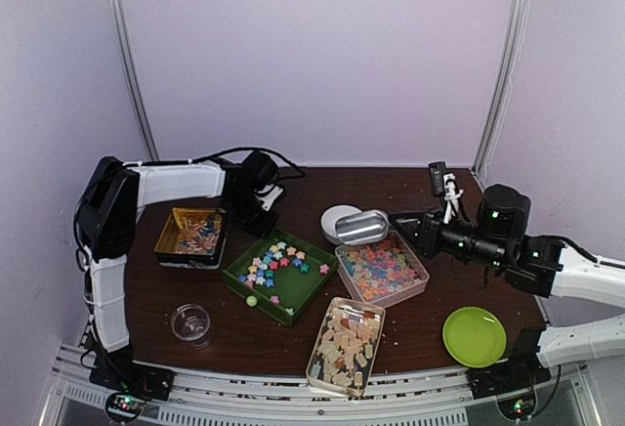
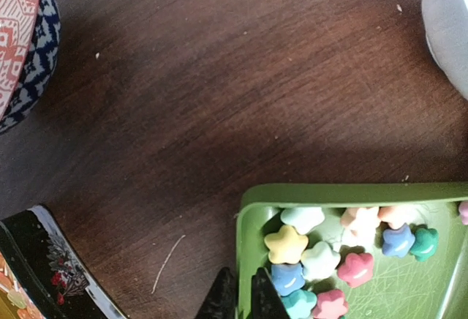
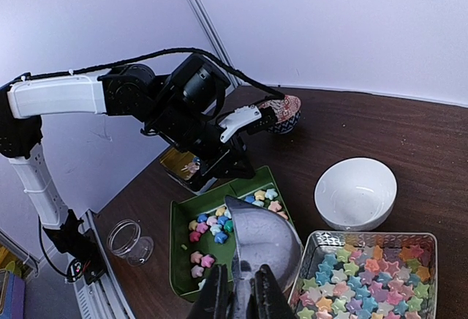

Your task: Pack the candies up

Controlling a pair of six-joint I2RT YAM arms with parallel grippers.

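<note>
Pastel star candies point(image 2: 287, 244) lie in a green tray point(image 2: 329, 193) at mid table. More stars fill a clear plastic tray point(image 1: 381, 268), and beige chunky candies point(image 1: 347, 345) fill a clear tray near the front edge. My left gripper point(image 2: 241, 301) sits at the green tray's far-left corner point(image 1: 262, 223), its fingers nearly shut on either side of the tray's wall. My right gripper point(image 3: 238, 297) is shut on the handle of an empty metal scoop point(image 3: 267, 235). It holds the scoop above the gap between the green tray point(image 3: 175, 231) and the clear plastic tray point(image 3: 365, 236).
A white bowl point(image 3: 355, 193) stands behind the clear plastic tray. A patterned bowl point(image 3: 284, 109) sits far back. A black and gold tin point(image 1: 191, 235) with sweets is at the left, a glass jar point(image 1: 190, 322) at front left, a green plate point(image 1: 475, 336) at front right.
</note>
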